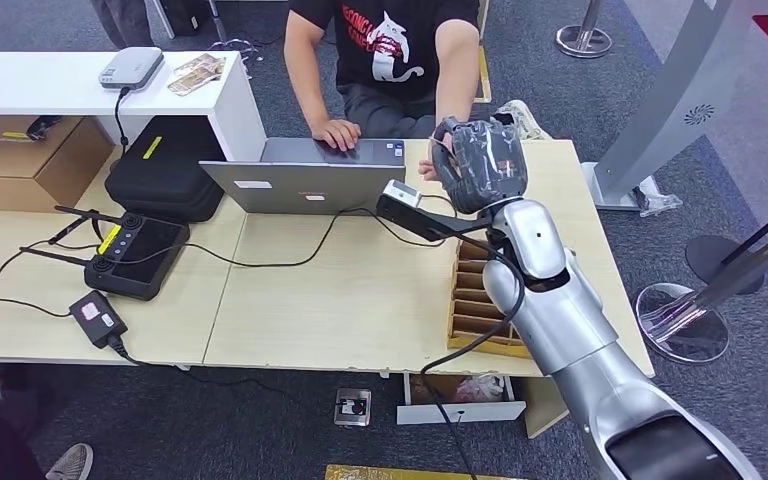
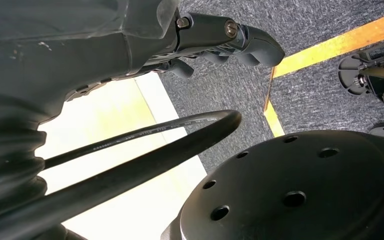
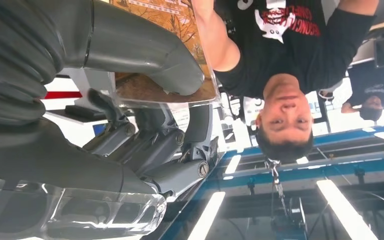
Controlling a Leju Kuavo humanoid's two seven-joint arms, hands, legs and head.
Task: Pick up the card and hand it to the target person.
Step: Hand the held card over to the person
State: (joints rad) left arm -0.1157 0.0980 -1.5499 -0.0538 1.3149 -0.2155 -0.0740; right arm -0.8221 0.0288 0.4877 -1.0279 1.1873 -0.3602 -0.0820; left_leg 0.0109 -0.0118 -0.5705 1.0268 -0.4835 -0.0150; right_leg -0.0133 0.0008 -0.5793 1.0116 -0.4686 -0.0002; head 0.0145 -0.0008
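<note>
Right hand [image 1: 480,165] is raised over the far edge of the table [image 1: 360,300], back of the hand toward the head camera. In the right wrist view the right hand [image 3: 130,100] pinches the card [image 3: 180,55]: thick thumb pressed on one face, darker fingers [image 3: 165,145] behind the other. The card is held, not lying on the table. It is a brown-orange printed card in a clear sleeve. In the head view the hand itself hides it.

The card sticks out past the fingertips, away from the wrist and toward the person [image 1: 390,50] in the black t-shirt seated across the table. Its long axis seems to run along that reach line, though the part under the thumb is hidden, so I can't be sure. One of the person's arms comes down right beside the right hand [image 1: 457,80], and in the wrist view a forearm meets the card's far edge [image 3: 207,30]. Whether it touches or already grips the card I can't tell.

Judgement: this is the handover stage, and the next move depends on the person taking the far end before the thumb lets go.

Left hand [image 2: 220,40] hangs low over carpet, well away from the card. Its fingers look open with nothing in them, but too little shows to be sure.

Also around: laptop [image 1: 300,180], wooden slotted rack [image 1: 475,300] under the right arm, black controller [image 1: 135,255].
</note>
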